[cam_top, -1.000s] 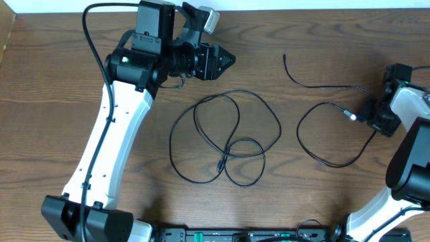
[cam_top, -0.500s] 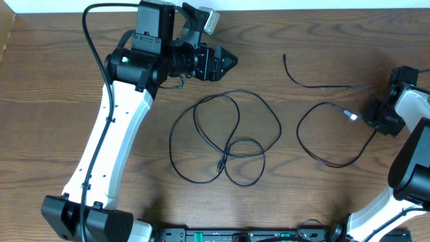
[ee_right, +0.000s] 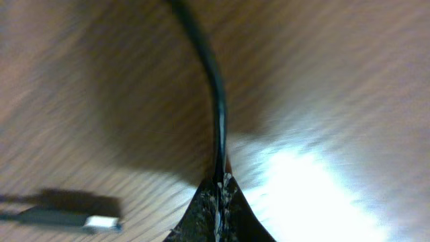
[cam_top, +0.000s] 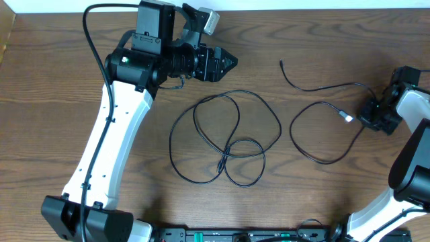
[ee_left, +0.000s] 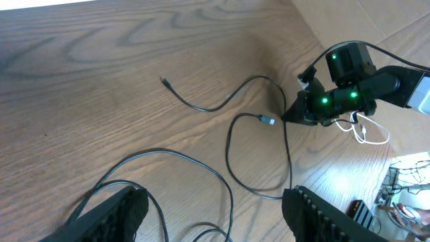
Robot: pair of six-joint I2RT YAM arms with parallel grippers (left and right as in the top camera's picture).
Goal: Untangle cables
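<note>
Two thin black cables lie on the wooden table. One is a tangle of loops (cam_top: 228, 138) at the centre. The other (cam_top: 316, 87) curves across the right side, with a silver plug (cam_top: 347, 117) on one end. My right gripper (cam_top: 364, 113) is shut on this right cable beside the plug; in the right wrist view the cord (ee_right: 213, 94) runs straight into the closed jaws (ee_right: 218, 188), and the plug (ee_right: 80, 220) lies at the left. My left gripper (cam_top: 232, 60) hovers open behind the loops, its fingers (ee_left: 114, 212) wide apart over bare table.
The left arm (cam_top: 114, 128) stretches from the front edge to the back left of the table. The right arm's base (cam_top: 410, 168) is at the front edge, right of centre. The right cable's free end (cam_top: 281, 62) points toward the back edge.
My right gripper has shut on the right cable and shifted slightly left; that cable's loop and free end slid a little left. The left arm has stayed in place.
</note>
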